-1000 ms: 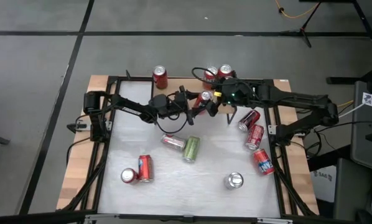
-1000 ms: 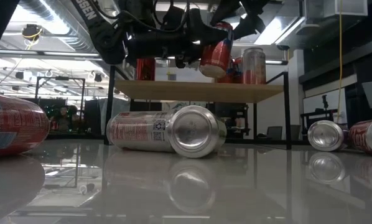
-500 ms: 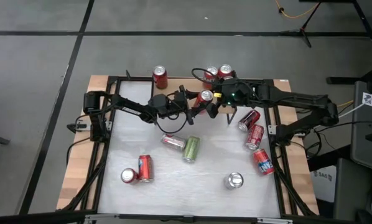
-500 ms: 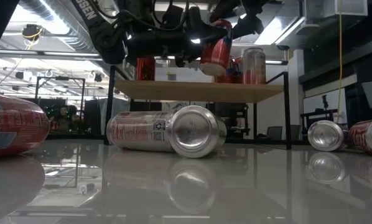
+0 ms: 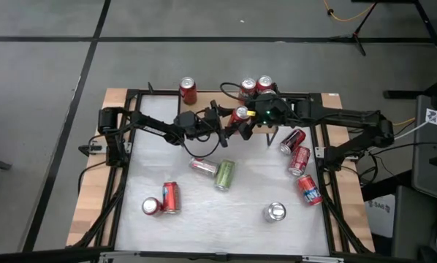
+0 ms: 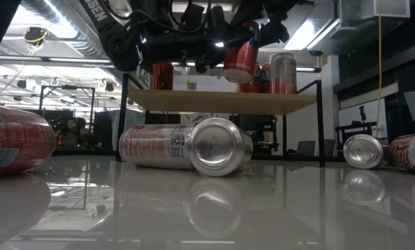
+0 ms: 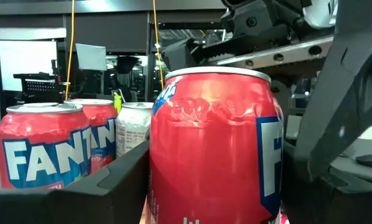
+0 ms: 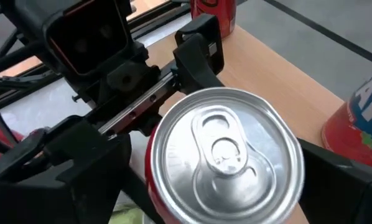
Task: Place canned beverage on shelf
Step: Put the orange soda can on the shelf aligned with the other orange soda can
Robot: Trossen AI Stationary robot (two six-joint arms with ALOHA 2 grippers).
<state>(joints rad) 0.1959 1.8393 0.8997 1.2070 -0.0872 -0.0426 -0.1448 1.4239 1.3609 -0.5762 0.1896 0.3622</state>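
White table top [image 5: 226, 204] with wooden edges carries loose cans lying on their sides and one upright silver can [image 5: 275, 212]. Light-wood shelf [image 6: 221, 101] on thin black legs stands at the far edge, beyond both grippers; three red cans and a silver one stand on it, one red can apart [image 5: 187, 90] and the others together. Left gripper [image 5: 234, 125] is clamped on a red Fanta can [image 6: 240, 61], held upright and slightly tilted just above the shelf's front edge. Right gripper [image 5: 256, 119] hangs directly over that can's silver lid [image 8: 226, 146], jaws spread wide on either side of it, touching nothing I can make out.
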